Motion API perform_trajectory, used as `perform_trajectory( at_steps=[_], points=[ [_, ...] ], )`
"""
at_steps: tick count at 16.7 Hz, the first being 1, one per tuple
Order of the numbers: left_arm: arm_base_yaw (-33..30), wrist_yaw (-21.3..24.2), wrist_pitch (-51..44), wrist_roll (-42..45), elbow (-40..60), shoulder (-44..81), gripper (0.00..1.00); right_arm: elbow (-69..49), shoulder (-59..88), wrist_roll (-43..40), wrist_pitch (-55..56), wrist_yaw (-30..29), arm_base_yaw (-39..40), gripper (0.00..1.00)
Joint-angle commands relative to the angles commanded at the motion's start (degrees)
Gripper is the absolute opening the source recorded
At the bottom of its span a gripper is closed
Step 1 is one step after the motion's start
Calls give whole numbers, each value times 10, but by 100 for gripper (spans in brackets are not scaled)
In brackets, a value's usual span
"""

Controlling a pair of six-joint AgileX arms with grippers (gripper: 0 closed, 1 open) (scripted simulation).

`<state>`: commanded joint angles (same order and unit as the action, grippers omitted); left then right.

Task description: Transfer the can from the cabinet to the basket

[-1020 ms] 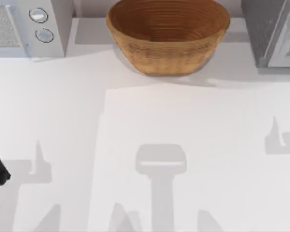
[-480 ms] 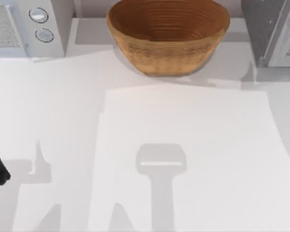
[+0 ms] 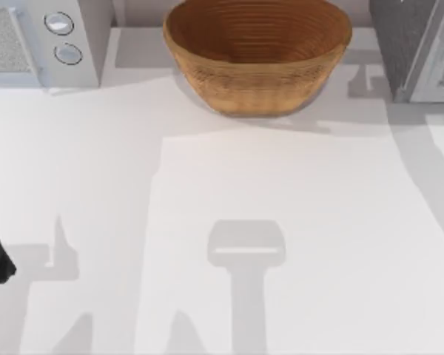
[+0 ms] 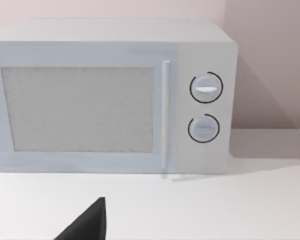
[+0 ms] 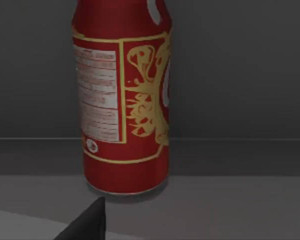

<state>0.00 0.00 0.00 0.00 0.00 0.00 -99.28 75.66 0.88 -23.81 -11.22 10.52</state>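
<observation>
White microwave (image 3: 37, 41) with two knobs, table's (image 3: 207, 185) far-left corner.

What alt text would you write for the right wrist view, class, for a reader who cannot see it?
A red can with yellow artwork and a white nutrition label stands upright on a grey floor against a dark grey back wall, apparently inside the cabinet. A dark tip of the right end effector juts in at the lower edge, short of the can.

You'll see the right arm's shadow has slid up the bench (image 3: 281, 185) to the cabinet (image 3: 399, 52).
</observation>
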Motion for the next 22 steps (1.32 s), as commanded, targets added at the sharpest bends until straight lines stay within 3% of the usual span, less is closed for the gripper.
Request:
perform_trajectory(
  at_steps=[7,15,22],
  points=[
    [0,0,0,0,0,0,100,-13,12,-1,3,-5,2,100],
    [0,0,0,0,0,0,100,-132,164,-2,37,-64,55,100],
    [0,0,0,0,0,0,100,-155,184,-2,34,-62,52,100]
  ],
)
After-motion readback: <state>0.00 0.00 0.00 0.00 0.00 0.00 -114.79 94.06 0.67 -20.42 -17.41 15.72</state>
